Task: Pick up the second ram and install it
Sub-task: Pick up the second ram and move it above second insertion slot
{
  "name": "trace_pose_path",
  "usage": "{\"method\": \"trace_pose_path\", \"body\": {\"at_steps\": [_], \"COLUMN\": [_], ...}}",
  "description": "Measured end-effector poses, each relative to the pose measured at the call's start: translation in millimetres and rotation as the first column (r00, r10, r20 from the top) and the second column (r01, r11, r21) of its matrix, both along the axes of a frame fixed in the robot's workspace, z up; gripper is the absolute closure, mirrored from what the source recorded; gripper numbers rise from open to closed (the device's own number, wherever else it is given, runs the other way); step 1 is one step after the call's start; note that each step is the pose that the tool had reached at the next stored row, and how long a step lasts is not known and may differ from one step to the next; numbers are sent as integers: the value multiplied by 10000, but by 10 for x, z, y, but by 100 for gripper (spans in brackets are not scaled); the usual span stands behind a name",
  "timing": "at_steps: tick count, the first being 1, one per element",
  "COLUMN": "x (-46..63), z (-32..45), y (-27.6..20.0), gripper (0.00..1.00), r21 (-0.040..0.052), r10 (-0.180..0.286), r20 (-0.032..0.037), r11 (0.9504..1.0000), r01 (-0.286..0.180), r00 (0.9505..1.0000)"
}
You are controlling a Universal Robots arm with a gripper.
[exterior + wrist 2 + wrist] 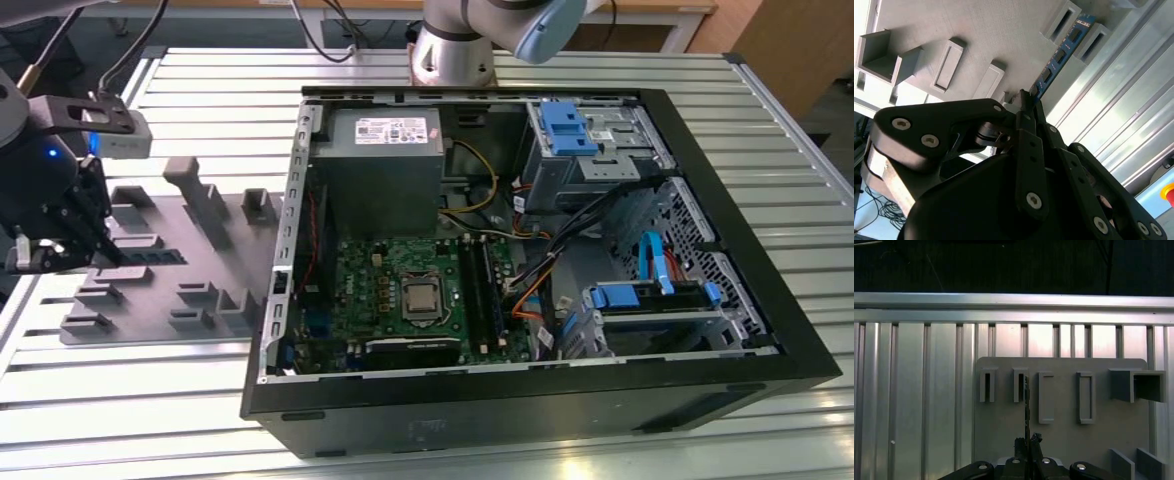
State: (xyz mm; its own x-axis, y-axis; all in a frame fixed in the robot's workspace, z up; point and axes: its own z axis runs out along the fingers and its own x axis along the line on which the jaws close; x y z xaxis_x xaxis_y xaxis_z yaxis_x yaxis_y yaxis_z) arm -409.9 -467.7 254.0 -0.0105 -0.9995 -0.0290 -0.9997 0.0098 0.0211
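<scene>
Over the grey tray [1064, 440] on the ribbed metal tabletop [914, 390], at the exterior view's left, the hand [1028, 441] hung low. The open computer case [534, 400] and its green motherboard [387, 285] lay well apart, toward that view's right.

The second ram [1060, 54] was held on edge above the tray. The second wrist view showed a blue board face with a row of black chips. The first wrist view caught it edge-on as a thin dark line. Its far end hung free above the tray; its near end ran in between the fingers [1029, 150].

Hand state: fingers drawn together and clamped on the near end of the stick, as far as both wrist views showed.

Orientation: long axis level with the tray, running straight away from the hand and parallel to the tabletop's ribs. Flat faces turned sideways toward the finger pads.

Handling, by judgement: light, stiff and thin, and it won't sag when held by one end. Fragile, though, with brittle chips and an exposed contact edge. Smooth faces could slip or let it pivot under a one-end grip. Best hold looked to be across the flat faces near the upper edge, clear of the contact edge, squeezing no harder than needed.
</scene>
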Motion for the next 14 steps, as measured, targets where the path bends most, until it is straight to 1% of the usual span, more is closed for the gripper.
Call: {"method": "trace_pose_path", "body": {"at_steps": [14], "x": [0], "z": [34], "y": [0], "gripper": [86], "r21": [1], "r10": [0], "r20": [1], "r11": [10000], "r01": [0], "r00": [10000]}}
